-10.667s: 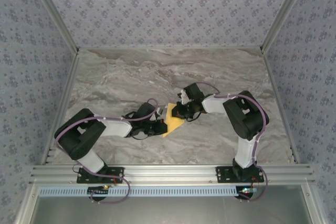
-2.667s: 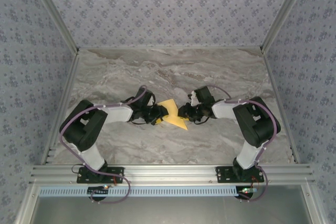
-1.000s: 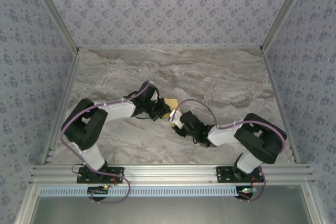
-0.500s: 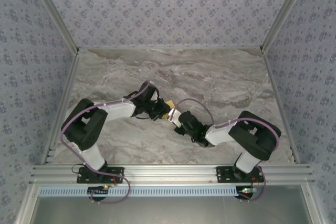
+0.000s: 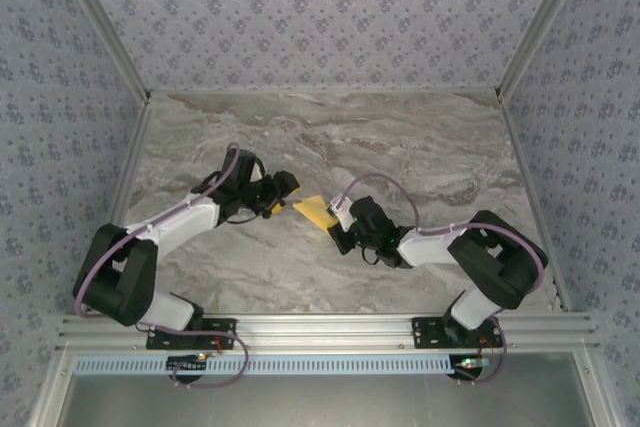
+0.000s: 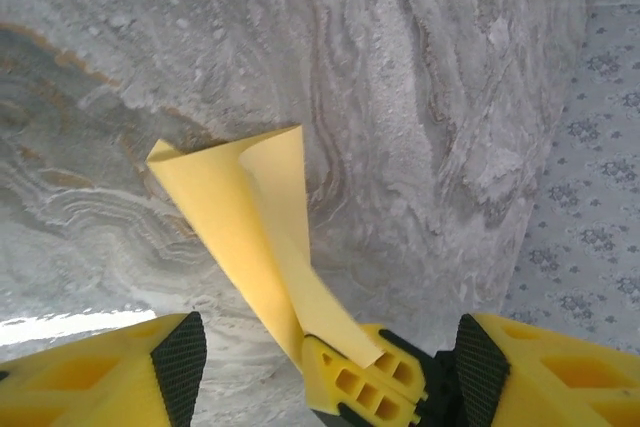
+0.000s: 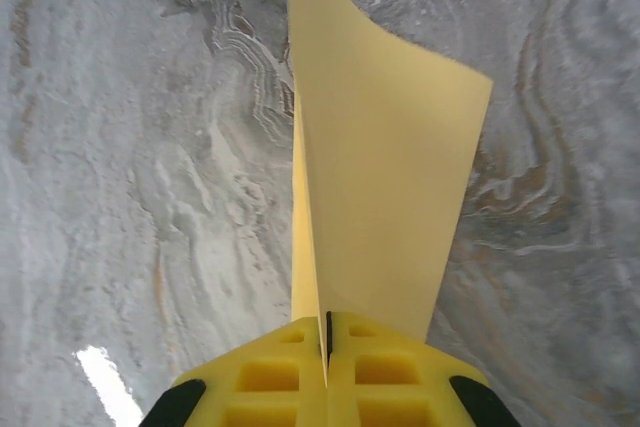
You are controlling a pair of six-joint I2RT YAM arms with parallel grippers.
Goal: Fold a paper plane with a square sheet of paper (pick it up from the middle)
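Left gripper [image 5: 284,187] backed off the folded mustard-yellow paper sheet [image 5: 314,211], jaws open; right gripper [image 7: 325,347] pinches it; mid-fold, likely left regrasp next.

One folded paper [image 5: 316,211]; two grippers [image 5: 288,185] [image 5: 336,221]; one table [image 5: 420,147]

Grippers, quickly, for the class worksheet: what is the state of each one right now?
Left gripper: open, holding nothing.
Right gripper: shut on the folded paper.
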